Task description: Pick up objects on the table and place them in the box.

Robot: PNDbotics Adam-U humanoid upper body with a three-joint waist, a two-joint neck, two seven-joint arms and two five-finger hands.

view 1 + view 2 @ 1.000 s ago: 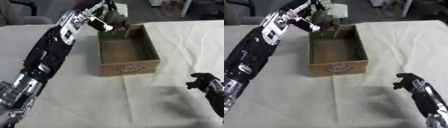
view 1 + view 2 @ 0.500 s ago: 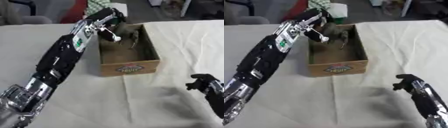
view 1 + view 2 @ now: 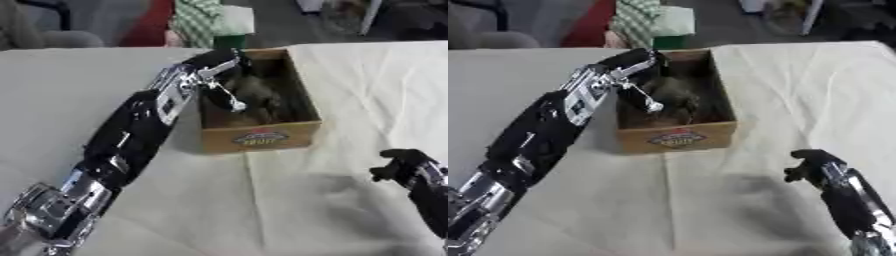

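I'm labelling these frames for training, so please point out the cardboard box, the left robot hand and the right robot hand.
cardboard box [image 3: 260, 138]: left eye view, on its front wall, at the printed label.
left robot hand [image 3: 223, 67]: left eye view, over the box's left side.
right robot hand [image 3: 807, 164]: right eye view, on its curled fingers.

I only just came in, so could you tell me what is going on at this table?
The robot is putting things into a cardboard box on a cloth-covered table. Its left robot hand is reaching down inside the box, over a dark, blurry object lying there; whether it grips that object cannot be made out. The right robot hand hangs idle near the lower right, fingers curled, holding nothing.
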